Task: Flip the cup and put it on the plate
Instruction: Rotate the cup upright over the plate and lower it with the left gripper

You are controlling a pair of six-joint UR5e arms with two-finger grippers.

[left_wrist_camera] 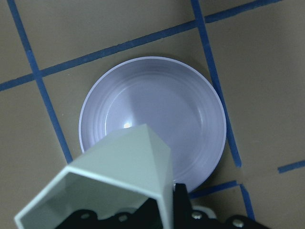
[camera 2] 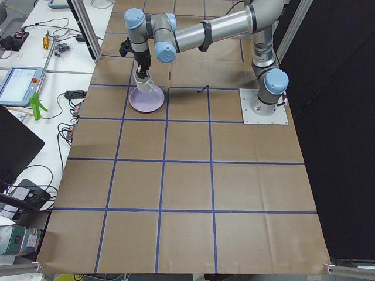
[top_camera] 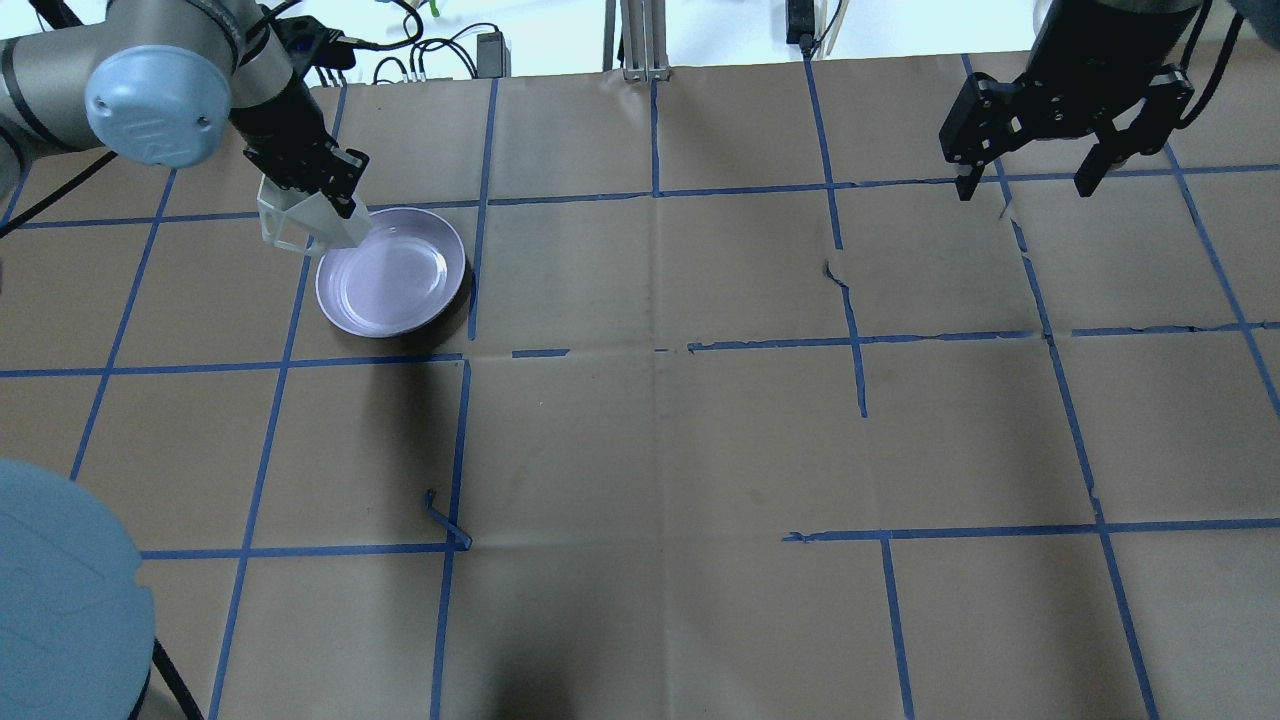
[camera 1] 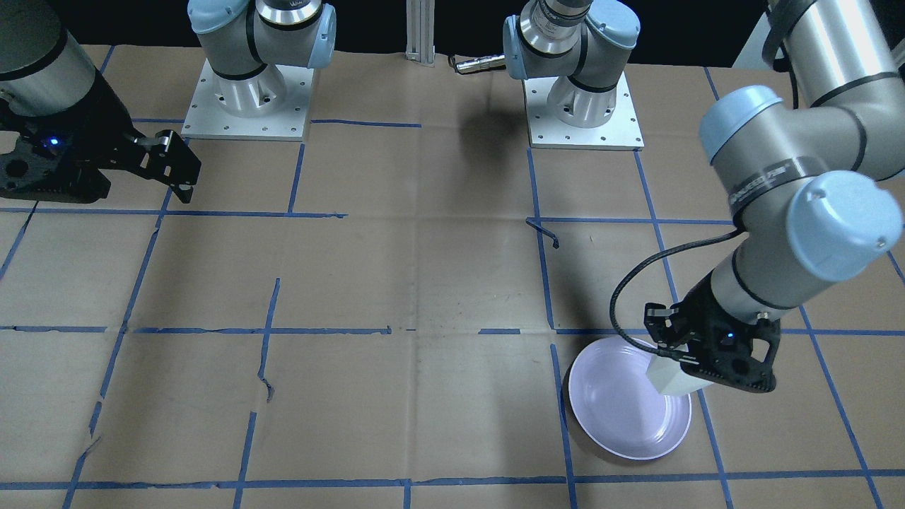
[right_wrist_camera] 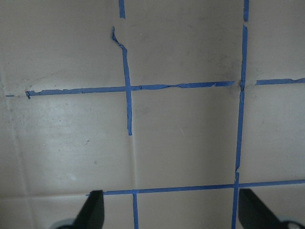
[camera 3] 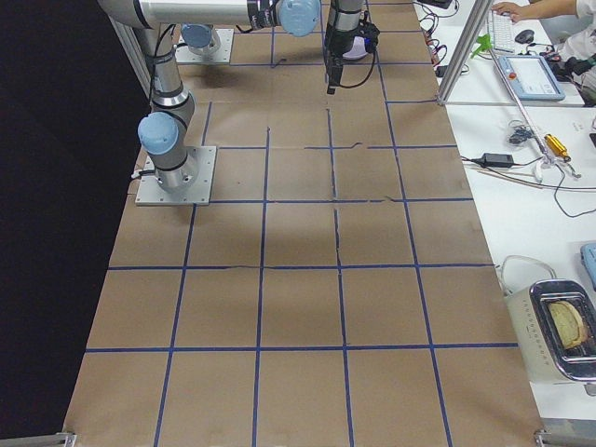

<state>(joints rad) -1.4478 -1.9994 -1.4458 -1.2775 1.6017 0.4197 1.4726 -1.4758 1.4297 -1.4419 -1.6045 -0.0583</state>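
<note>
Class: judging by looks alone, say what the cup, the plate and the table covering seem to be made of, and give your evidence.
The cup: probably matte white plastic, perhaps printed; flat facets, thin walls, no shine. The plate: glazed ceramic or glossy melamine; a bright highlight and faint rings. The table covering: brown paper, dull and creased.

A table covered in brown kraft paper [top_camera: 650,440] fills the scene, marked into squares by torn blue tape lines [top_camera: 858,380]. In the overhead view a silver aluminium post [top_camera: 640,35] stands at twelve o'clock. In the exterior left view a black backdrop [camera 2: 343,146] hangs at three o'clock, and a white cable-strewn workbench [camera 2: 58,64] runs at ten o'clock.
</note>
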